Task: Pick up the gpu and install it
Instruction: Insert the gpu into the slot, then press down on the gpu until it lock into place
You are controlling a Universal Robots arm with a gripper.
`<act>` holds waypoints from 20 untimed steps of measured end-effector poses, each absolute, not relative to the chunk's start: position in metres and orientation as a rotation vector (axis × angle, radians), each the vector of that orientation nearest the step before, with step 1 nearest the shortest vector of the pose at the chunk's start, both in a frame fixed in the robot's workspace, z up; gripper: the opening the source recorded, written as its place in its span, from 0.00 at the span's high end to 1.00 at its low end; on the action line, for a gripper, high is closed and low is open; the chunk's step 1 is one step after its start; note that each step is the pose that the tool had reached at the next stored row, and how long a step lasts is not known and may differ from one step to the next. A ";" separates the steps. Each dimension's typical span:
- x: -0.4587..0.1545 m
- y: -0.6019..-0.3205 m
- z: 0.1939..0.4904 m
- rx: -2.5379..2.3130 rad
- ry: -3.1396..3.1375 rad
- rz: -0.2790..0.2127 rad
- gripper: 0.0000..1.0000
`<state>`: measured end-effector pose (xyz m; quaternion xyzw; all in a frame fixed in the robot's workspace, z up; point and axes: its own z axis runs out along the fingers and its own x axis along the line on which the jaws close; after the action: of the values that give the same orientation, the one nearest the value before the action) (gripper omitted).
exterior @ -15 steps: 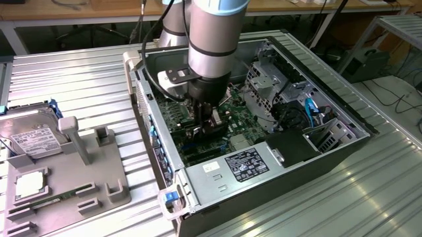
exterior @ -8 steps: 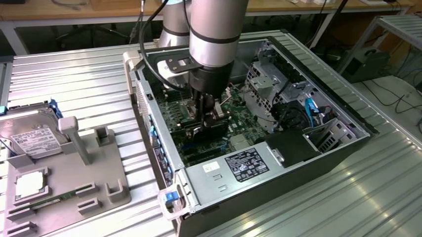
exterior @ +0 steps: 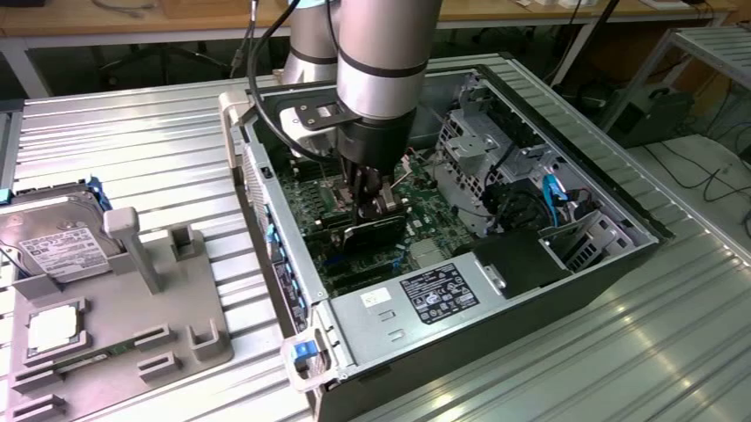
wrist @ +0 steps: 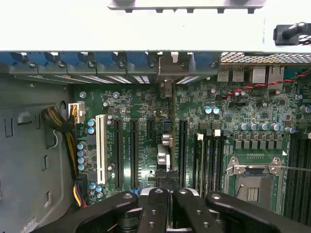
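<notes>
The gpu (exterior: 378, 233) is a thin black card standing on edge over the green motherboard (exterior: 308, 211) inside the open computer case (exterior: 610, 224). My gripper (exterior: 369, 204) reaches straight down into the case and is shut at the card's upper edge. In the wrist view the gpu (wrist: 173, 121) appears edge-on as a thin dark line between the black expansion slots, its bracket end at the case's rear wall. The black fingers (wrist: 155, 208) of my gripper (wrist: 170, 211) sit close together at that edge.
A silver hard drive (exterior: 59, 242) stands on a grey fixture (exterior: 129, 308) at the exterior view's left. Inside the case are the power supply (exterior: 434, 294), a metal drive cage (exterior: 481, 149), the CPU socket (wrist: 252, 179), a white slot (wrist: 100, 148) and bundled cables (wrist: 63, 126).
</notes>
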<state>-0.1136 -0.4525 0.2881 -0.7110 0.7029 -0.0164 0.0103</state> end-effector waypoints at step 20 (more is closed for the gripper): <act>-0.131 -0.453 0.288 -2.253 2.227 0.021 0.89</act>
<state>-0.1312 -0.4527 0.2884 -0.7111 0.7029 0.0067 -0.0134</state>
